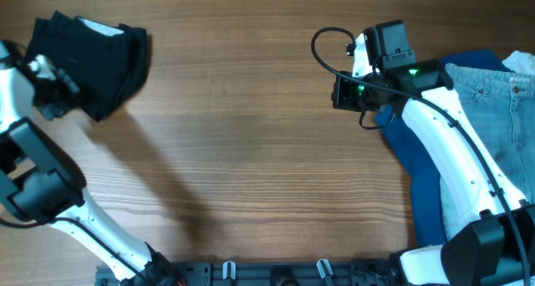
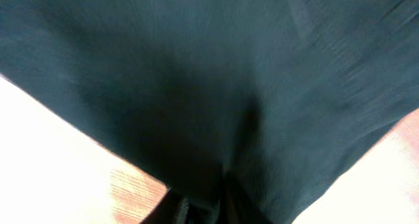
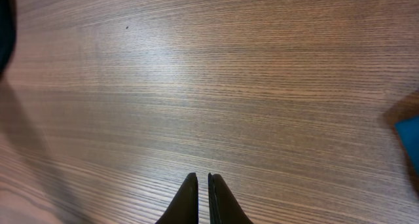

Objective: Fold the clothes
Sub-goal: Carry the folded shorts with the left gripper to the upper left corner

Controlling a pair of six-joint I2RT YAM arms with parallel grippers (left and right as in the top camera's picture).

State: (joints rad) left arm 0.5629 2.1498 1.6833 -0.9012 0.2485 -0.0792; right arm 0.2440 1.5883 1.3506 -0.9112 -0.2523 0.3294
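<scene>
The clothes (image 1: 92, 56), a pair of black shorts, lie bunched in a folded heap at the table's far left corner. My left gripper (image 1: 65, 94) sits at the heap's near left edge. In the left wrist view the black fabric (image 2: 209, 73) fills nearly the whole frame, and a crease in it runs down into the left gripper (image 2: 209, 207), whose jaws stand close together on the cloth. My right gripper (image 1: 338, 92) hovers over bare wood right of centre. Its fingers (image 3: 203, 179) are shut with nothing between them.
Light blue denim jeans (image 1: 501, 110) lie at the right edge over a royal-blue garment (image 1: 418, 152), whose corner shows in the right wrist view (image 3: 409, 135). A black cable (image 1: 322, 48) loops beside the right wrist. Wooden tabletop (image 1: 251, 152) spans the middle.
</scene>
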